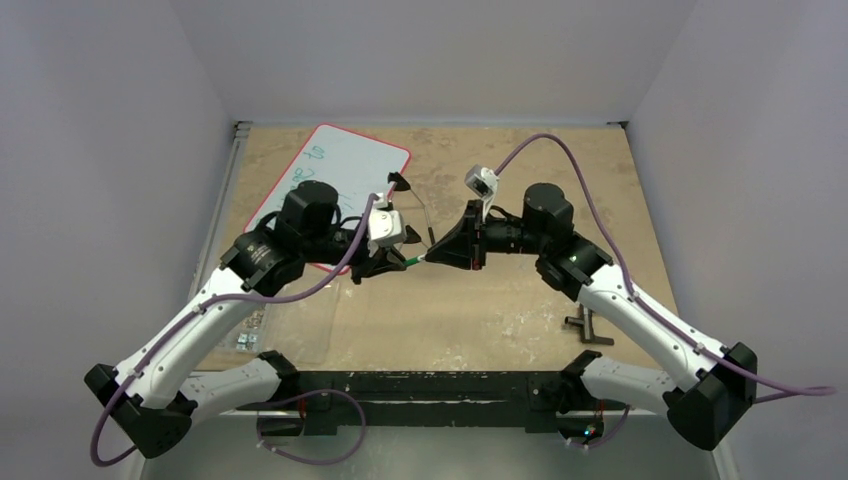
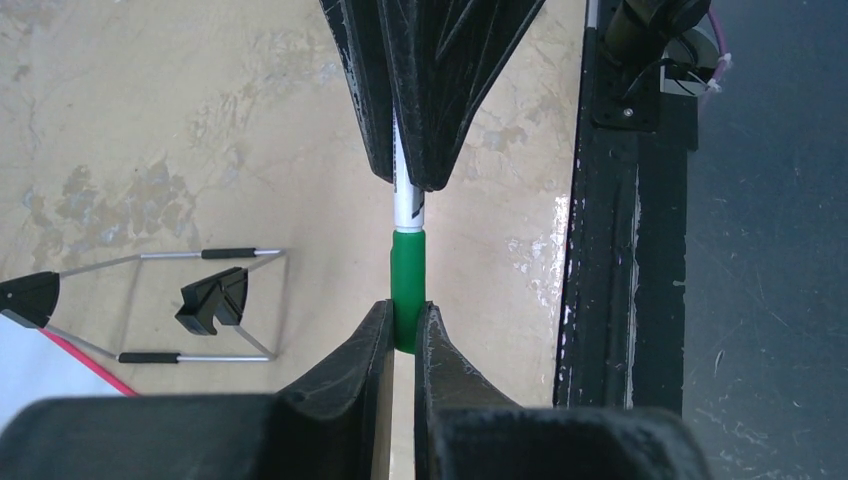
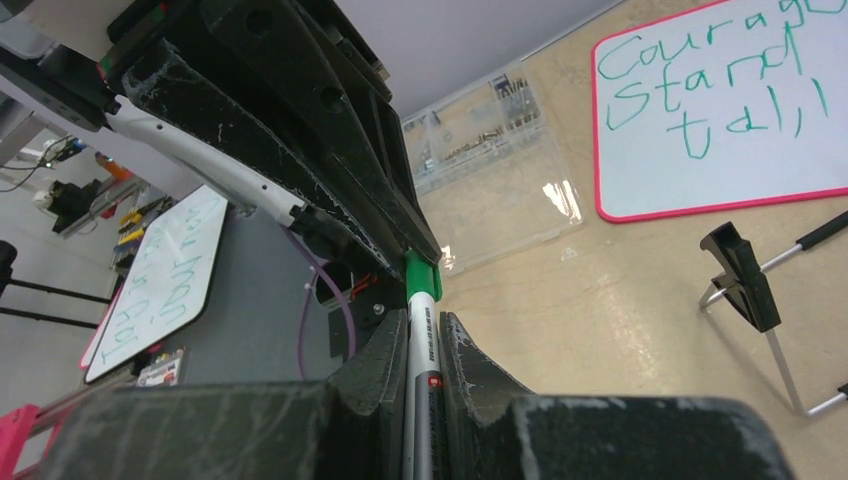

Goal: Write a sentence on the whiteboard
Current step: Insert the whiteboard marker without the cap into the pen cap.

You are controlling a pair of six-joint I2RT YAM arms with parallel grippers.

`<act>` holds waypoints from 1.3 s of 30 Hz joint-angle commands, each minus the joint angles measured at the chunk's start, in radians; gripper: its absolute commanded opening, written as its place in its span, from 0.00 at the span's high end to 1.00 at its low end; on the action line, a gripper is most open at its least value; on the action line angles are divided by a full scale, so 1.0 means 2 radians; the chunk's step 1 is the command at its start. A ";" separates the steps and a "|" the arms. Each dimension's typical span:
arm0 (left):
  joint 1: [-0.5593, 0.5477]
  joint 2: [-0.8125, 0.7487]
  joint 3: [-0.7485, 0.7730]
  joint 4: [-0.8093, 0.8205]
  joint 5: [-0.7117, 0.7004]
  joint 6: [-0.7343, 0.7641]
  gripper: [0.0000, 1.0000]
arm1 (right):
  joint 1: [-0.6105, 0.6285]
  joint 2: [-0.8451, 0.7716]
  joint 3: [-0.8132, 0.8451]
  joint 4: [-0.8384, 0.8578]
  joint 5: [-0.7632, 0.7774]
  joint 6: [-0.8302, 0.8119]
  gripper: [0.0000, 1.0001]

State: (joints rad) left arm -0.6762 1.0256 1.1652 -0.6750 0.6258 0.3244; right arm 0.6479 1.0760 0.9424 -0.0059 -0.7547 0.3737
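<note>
**2 grippers share 1 marker, beside the lettered board**

At frame centre in the top view, the left gripper (image 2: 403, 320) is pinched narrow on the green cap (image 2: 407, 280). The right gripper (image 3: 425, 330) is clamped on the barrel of the marker (image 2: 407, 212), so the two sit nose to nose. The whiteboard (image 1: 345, 160) lies flat in the upper left of that view. The sentence (image 3: 700, 90), seen upper right in the right wrist view, reads roughly "Courage Stand tall". The marker looks light, stiff and smooth, so I would grip it mid-barrel, since the cap is likely a tight press fit. The glossy board may slide, and its ink would smear under a brushing finger. A wire stand (image 1: 415, 205) sits just beside the board's lower right corner, in the path back to it. A clear plastic case (image 3: 490, 150) and a black tool (image 1: 587, 327) lie clear of that path.
</note>
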 commanded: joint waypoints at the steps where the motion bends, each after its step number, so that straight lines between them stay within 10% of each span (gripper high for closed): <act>1: 0.001 0.009 0.009 0.036 0.029 -0.004 1.00 | 0.001 0.018 0.012 -0.003 -0.008 -0.010 1.00; 33: -0.065 0.042 -0.013 0.201 -0.090 -0.060 1.00 | 0.058 0.078 -0.032 0.018 0.180 0.201 1.00; 39: -0.066 0.044 -0.030 0.174 -0.099 -0.070 1.00 | 0.037 0.035 -0.018 -0.078 0.291 0.127 0.63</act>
State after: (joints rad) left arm -0.7776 1.1320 1.0801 -0.5640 0.3267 0.2317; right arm 0.7242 1.1801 0.8883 -0.0147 -0.3424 0.7433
